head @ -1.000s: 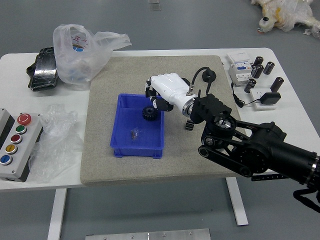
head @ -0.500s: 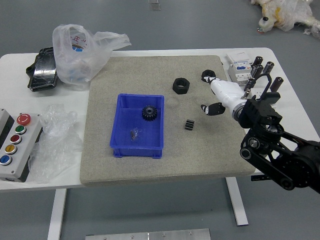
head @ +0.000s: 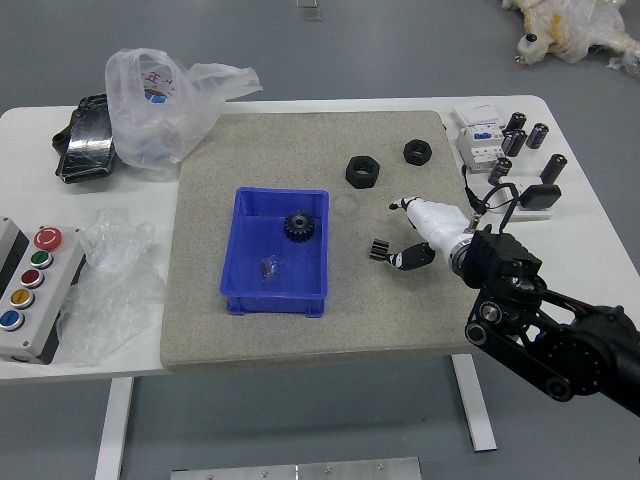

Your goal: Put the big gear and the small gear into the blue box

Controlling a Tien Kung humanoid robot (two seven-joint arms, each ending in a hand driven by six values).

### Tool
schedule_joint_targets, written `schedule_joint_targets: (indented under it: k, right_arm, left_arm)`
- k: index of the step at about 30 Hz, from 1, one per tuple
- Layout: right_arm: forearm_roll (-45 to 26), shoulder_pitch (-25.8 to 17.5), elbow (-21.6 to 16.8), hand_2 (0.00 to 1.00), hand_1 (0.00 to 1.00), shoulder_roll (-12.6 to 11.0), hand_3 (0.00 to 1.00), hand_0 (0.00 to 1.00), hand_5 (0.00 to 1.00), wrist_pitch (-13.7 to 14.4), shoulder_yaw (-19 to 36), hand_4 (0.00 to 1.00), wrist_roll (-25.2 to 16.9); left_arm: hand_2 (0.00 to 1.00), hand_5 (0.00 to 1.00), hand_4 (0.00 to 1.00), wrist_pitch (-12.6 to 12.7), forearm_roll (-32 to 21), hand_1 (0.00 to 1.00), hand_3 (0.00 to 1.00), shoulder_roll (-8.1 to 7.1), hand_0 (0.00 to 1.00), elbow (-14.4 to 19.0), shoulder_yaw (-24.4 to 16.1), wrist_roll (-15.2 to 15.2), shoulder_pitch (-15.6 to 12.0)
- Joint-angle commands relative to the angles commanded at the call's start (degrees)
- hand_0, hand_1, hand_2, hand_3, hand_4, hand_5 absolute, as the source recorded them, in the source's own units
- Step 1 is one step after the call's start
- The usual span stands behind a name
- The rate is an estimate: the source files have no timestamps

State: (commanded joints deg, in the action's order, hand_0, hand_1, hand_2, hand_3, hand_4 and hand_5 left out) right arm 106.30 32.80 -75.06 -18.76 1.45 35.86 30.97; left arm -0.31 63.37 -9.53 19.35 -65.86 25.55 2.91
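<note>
My right hand (head: pixel 393 231) reaches in from the right, white-backed with black fingertips. Its fingers are spread, the thumb tip low beside a small dark ridged piece (head: pixel 379 249), which looks like the small gear on its side; whether they touch I cannot tell. The blue box (head: pixel 232 250) stands left of the hand. Inside it, near its right wall, lies a black toothed gear (head: pixel 299 226). A small clear or greyish object (head: pixel 269 267) also lies in the box. The left hand is out of view.
Two black nut-like rings, one (head: pixel 362 172) above the hand and one (head: pixel 417 152) further right, lie on the grey mat (head: pixel 300 345). Black cylinders and white devices (head: pixel 486 150) stand back right. Plastic bags (head: pixel 165 105) and a button panel (head: pixel 40 285) are at left.
My right hand has withdrawn from over the box to the right, then come back left and lower beside the small ridged piece. The black gear in the box has not visibly moved.
</note>
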Motion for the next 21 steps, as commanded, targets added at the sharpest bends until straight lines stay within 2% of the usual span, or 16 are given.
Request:
schedule_joint_targets:
  k: [1, 6, 7, 12, 13, 18, 19, 21]
  right_arm:
    - [-0.2, 0.2, 0.2, 0.703, 0.632, 0.1, 0.789, 0.458, 0.233, 0.0, -0.5, 0.821, 0.0]
    - [-0.9, 1.2, 1.0, 0.703, 0.632, 0.7, 0.789, 0.458, 0.233, 0.3, -2.5, 0.821, 0.0]
    - [-1.1, 1.4, 1.2, 0.566, 0.596, 0.9, 0.709, 0.441, 0.238, 0.3, -3.0, 0.822, -0.1]
    - [-1.6, 2.0, 2.8, 0.566, 0.596, 1.6, 0.709, 0.441, 0.238, 1.3, -4.6, 0.822, -0.6]
    - [-1.6, 2.0, 3.0, 0.344, 0.513, 1.6, 0.553, 0.385, 0.033, 1.4, -4.8, 0.637, -0.6]
    - [-1.7, 2.1, 4.2, 0.344, 0.513, 1.8, 0.553, 0.385, 0.033, 2.8, -5.6, 0.637, -1.4]
    - [-1.5, 2.1, 4.4, 0.264, 0.474, 1.7, 0.492, 0.382, 0.029, 3.0, -5.6, 0.468, -1.5]
    - [-1.3, 2.2, 4.5, 0.264, 0.474, 1.6, 0.492, 0.382, 0.029, 3.3, -5.6, 0.468, -1.6]
  left_arm:
    - [0.543, 0.452, 0.728, 0.0, 0.0, 0.552, 0.724, 0.01, 0.707, 0.0, 0.0, 0.0, 0.0]
    - [0.543, 0.452, 0.728, 0.0, -0.1, 0.552, 0.724, 0.08, 0.707, 0.1, 0.0, 0.0, 0.1]
    - [0.543, 0.448, 0.728, 0.0, -0.1, 0.552, 0.724, 0.09, 0.707, 0.0, 0.0, 0.0, 0.1]
    - [0.543, 0.448, 0.728, 0.1, -0.2, 0.552, 0.724, 0.05, 0.707, 0.0, 0.1, -0.2, 0.2]
    - [0.543, 0.447, 0.727, 0.1, -0.2, 0.552, 0.724, 0.06, 0.707, 0.0, 0.1, -0.2, 0.2]
    - [0.543, 0.447, 0.727, 0.1, -0.3, 0.552, 0.724, 0.11, 0.707, 0.0, 0.2, -0.3, 0.2]
    - [0.543, 0.447, 0.727, 0.2, -0.3, 0.552, 0.724, 0.15, 0.707, 0.0, 0.2, -0.3, 0.2]
    - [0.543, 0.447, 0.727, 0.2, -0.4, 0.552, 0.724, 0.19, 0.707, 0.1, 0.3, -0.3, 0.3]
